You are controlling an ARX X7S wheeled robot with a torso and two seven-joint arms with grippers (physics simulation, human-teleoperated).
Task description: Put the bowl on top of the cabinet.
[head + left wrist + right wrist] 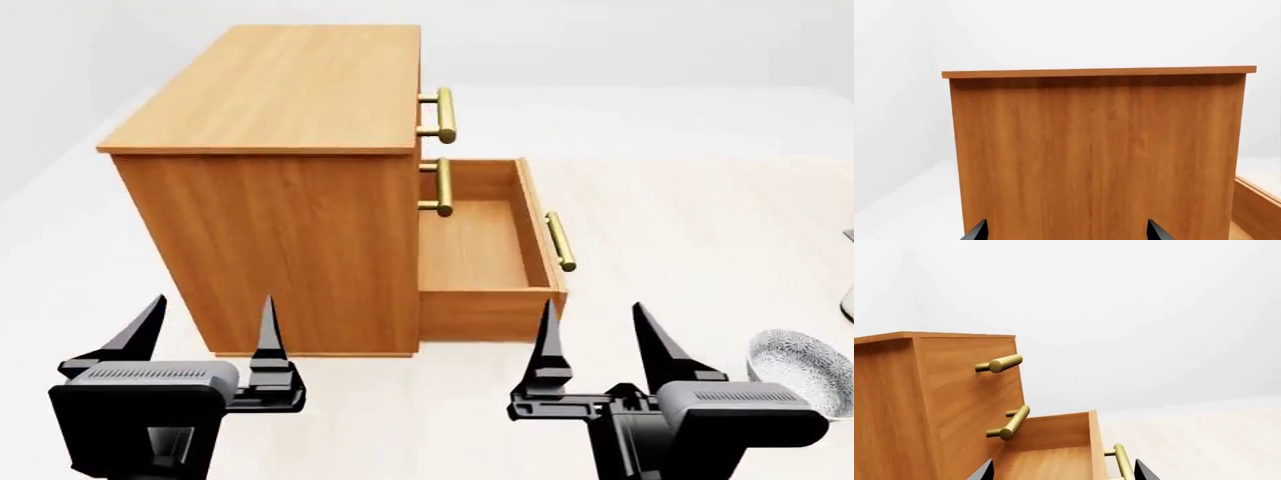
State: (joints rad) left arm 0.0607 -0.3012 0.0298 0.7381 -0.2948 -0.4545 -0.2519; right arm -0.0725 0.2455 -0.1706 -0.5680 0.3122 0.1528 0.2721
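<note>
The orange-brown cabinet (287,90) stands on the floor ahead of me, its flat top bare and its bottom drawer (487,250) pulled out. The patterned bowl (801,370) sits on the floor at the far right of the head view, just right of my right gripper (594,325). That gripper is open and holds nothing. My left gripper (207,320) is open too, in front of the cabinet's side panel (1097,155). The right wrist view shows the cabinet (914,405) with its brass handles (999,364) and the open drawer (1047,450); the bowl is out of that view.
The open drawer sticks out to the right of the cabinet, its brass handle (561,242) toward the bowl's side. Pale floor (694,220) spreads around the cabinet. A grey object (849,290) is cut off at the right edge of the head view.
</note>
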